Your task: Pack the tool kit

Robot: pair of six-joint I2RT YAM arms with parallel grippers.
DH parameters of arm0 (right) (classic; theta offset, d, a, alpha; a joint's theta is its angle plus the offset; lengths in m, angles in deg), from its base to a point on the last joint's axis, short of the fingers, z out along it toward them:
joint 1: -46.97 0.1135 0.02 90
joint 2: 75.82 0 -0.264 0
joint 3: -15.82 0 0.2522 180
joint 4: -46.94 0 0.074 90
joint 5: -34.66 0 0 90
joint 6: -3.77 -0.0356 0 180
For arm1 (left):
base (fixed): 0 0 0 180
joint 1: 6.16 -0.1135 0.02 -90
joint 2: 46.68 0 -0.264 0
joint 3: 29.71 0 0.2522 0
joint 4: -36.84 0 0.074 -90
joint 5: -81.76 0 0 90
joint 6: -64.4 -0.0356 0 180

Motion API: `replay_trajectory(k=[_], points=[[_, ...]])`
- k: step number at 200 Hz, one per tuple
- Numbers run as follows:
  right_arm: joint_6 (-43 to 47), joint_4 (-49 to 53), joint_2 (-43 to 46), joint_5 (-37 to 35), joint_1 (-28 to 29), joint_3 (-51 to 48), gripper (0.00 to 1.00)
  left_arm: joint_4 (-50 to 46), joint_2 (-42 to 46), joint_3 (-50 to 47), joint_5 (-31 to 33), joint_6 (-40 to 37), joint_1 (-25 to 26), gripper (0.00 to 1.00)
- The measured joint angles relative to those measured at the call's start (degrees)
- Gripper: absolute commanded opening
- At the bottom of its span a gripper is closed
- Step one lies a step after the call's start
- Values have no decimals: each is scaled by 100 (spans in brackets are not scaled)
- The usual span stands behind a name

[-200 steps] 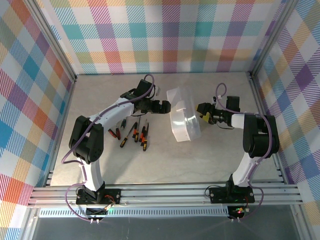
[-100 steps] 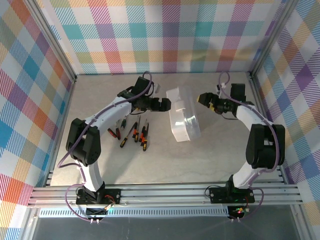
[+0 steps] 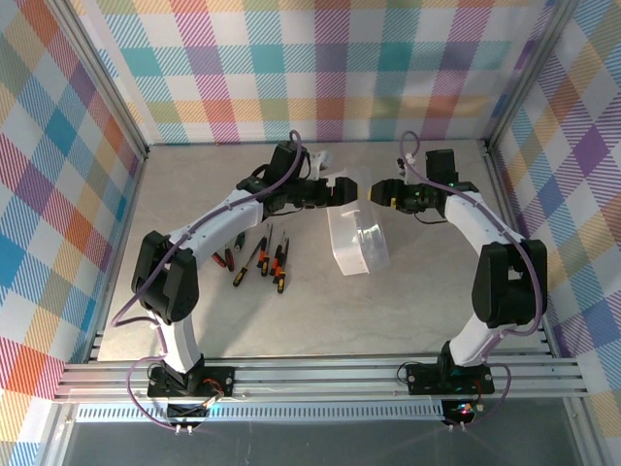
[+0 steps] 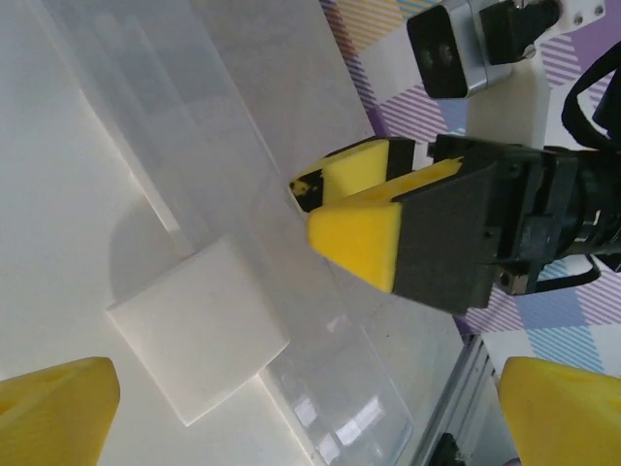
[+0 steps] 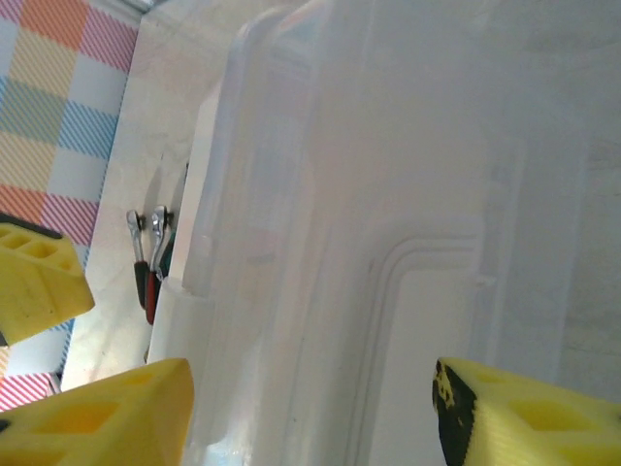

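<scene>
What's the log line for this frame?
left gripper open at box far end | right gripper open opposite | screwdrivers outside box

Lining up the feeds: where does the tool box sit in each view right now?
Top external: the tool box lies mid-table, its far end next to the right gripper.
Left wrist: its translucent panel runs diagonally from top left to bottom centre.
Right wrist: close up, across the centre and right.
Shared landmark: the right gripper, whose yellow tips also show at centre in the left wrist view.
</scene>
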Motion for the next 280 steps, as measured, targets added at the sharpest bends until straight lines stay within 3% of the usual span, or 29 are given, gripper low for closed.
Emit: replay_trajectory(k=[76,179,212,280], points=[[-192,-116,-125,-87,111,0,51,101,-385,57,-61,404,59,100],[-809,-1099,-7,-402,221,-339,7,566,-695,286,-269,1003,42,100],[-944,-1281,-7,-581,278,-372,1,693,-761,319,-328,1113,4,100],[-1102,-1486,-11,-885,350,-411,0,1550,-678,-149,-621,852,-98,100]])
